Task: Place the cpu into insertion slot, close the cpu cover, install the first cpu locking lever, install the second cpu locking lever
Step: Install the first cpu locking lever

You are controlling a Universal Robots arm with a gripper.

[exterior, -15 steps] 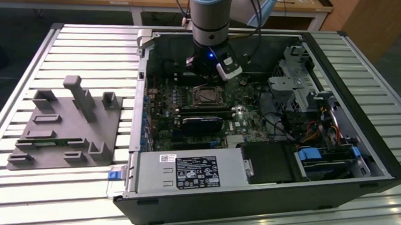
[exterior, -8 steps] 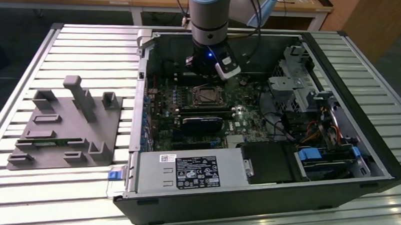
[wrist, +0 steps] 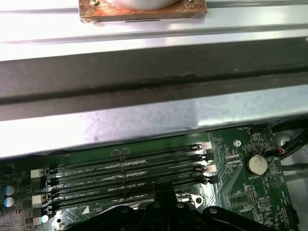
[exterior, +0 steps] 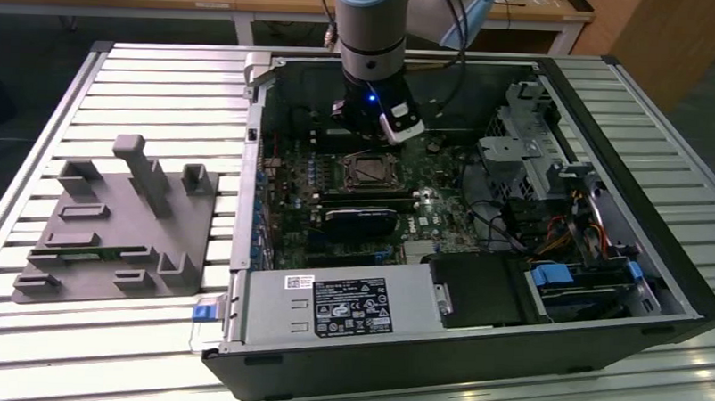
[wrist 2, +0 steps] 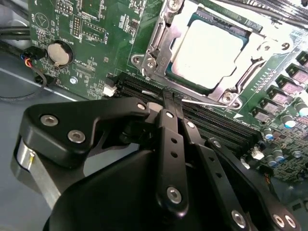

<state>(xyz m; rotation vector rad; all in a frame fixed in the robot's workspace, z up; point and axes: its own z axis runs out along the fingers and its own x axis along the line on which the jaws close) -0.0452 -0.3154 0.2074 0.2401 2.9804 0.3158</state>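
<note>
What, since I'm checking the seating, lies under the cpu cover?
The cpu, its pale metal face showing through the cut-out of the cpu cover in the second wrist view; the frame overlaps its edges. The insertion slot beneath is hidden by the chip.

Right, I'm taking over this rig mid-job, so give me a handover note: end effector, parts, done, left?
End effector: shut, tips beside the black memory slots.
Pale silver square CPU: seated, with the dull silver hinged cover frame down over its edges.
Done: CPU placed, cover closed.
Left: locking levers; a thin bright rod runs by the tips, latching cannot be told.
</note>
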